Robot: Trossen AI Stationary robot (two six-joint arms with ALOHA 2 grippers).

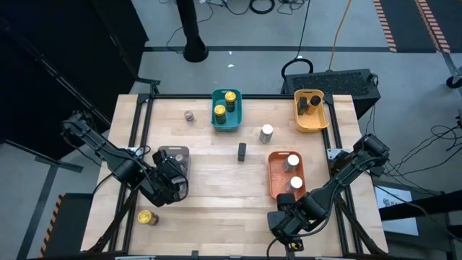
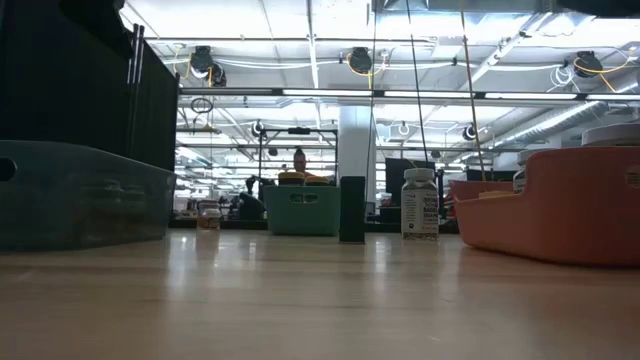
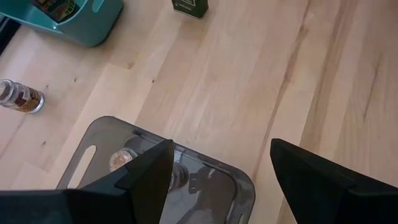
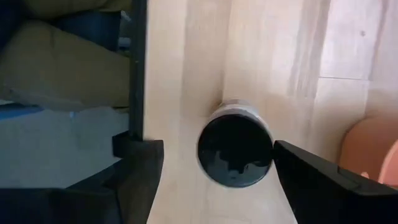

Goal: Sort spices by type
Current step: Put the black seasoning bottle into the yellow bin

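Note:
My right gripper stands open near the table's front edge, pointing down, with a dark-topped spice jar upright on the table between its fingers; in the high view the gripper hides it. My left gripper hangs open over the grey tray, where two jars lie. Yellow-topped jars stand in the teal tray, white-topped jars in the orange tray, and dark jars in the yellow tray. My right gripper has one finger right beside the dark-topped jar's side, and I cannot tell whether it touches. The other finger stands clear of the jar. The jar stands upright on the table.
Loose on the table stand a white-topped jar, a slim black jar, a grey-brown jar and a yellow-topped jar. Bare wood lies in the middle. The table's front edge is close to my right gripper.

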